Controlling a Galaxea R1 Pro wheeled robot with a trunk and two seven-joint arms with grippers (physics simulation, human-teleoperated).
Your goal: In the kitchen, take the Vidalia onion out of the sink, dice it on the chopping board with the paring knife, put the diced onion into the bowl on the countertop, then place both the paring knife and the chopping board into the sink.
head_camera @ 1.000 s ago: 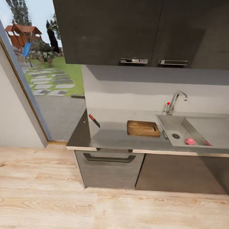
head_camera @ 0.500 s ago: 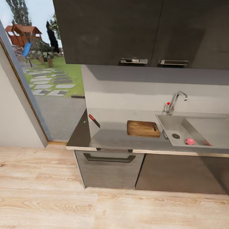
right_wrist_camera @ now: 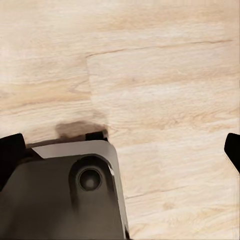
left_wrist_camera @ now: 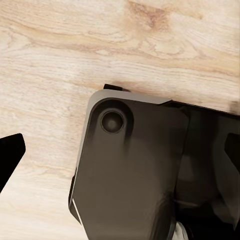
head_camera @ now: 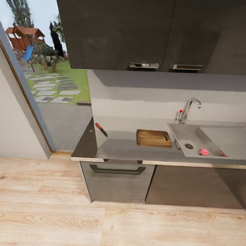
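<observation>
Standing back on the wooden floor [head_camera: 98, 221], the robot is being faced toward the tabletop [head_camera: 122, 147], with nothing yet being reached for. Going from left to right along it, the paring knife [head_camera: 101, 129] is being seen near the left end, its red handle toward the back edge; the chopping board [head_camera: 154, 138] is lying flat near the middle, just beside the sink [head_camera: 221, 139]; and the Vidalia onion [head_camera: 204, 152] is resting in the basin near the front wall, beside the drain. The bowl cannot be made out.

The approach is judged to be the step in hand. It is best done by the base being brought squarely in front of the basin, close enough for a straight downward reach.

The tap [head_camera: 189, 108] at the back edge and the upper cabinets [head_camera: 147, 31] overhead are being noted as things to be cleared. The fingertips of the left gripper [left_wrist_camera: 122, 150] and of the right gripper [right_wrist_camera: 122, 147] are being shown set wide apart, nothing being held, above the floor.
</observation>
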